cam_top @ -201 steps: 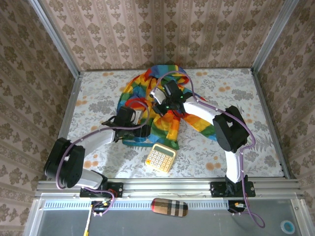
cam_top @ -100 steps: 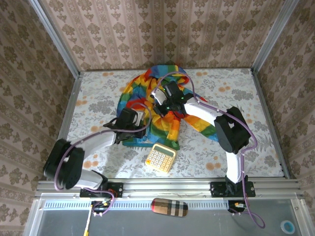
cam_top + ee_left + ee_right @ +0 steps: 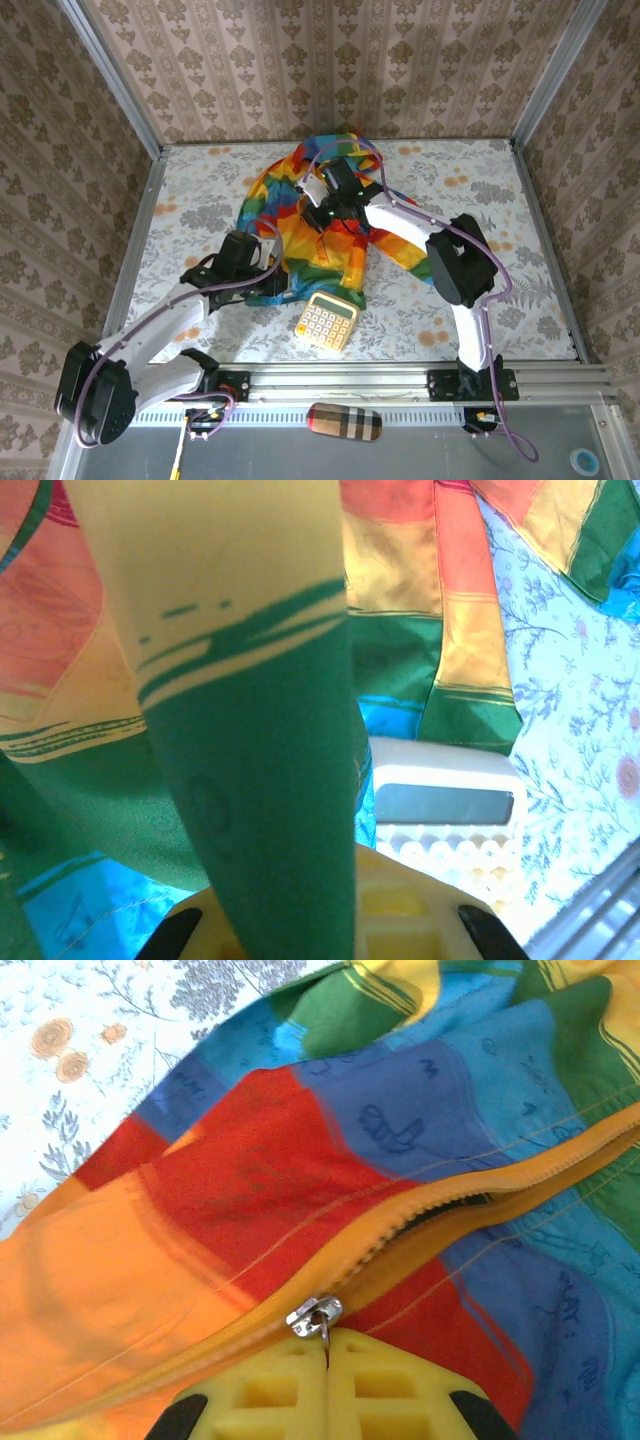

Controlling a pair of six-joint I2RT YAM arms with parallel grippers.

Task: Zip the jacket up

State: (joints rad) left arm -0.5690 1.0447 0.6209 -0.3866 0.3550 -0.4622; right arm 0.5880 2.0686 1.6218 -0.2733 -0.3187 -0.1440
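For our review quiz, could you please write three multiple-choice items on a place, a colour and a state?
1. Where is the calculator? A. on the hood B. on the table, on the jacket's near side C. by the far wall
2. The zipper band is: A. orange-yellow B. black C. white
3. The right fingers are: A. wide open B. shut on the zipper pull C. shut on the calculator
Answers: B, the top view shows it before the hem; A, per the right wrist view; B, the pull is pinched between them.
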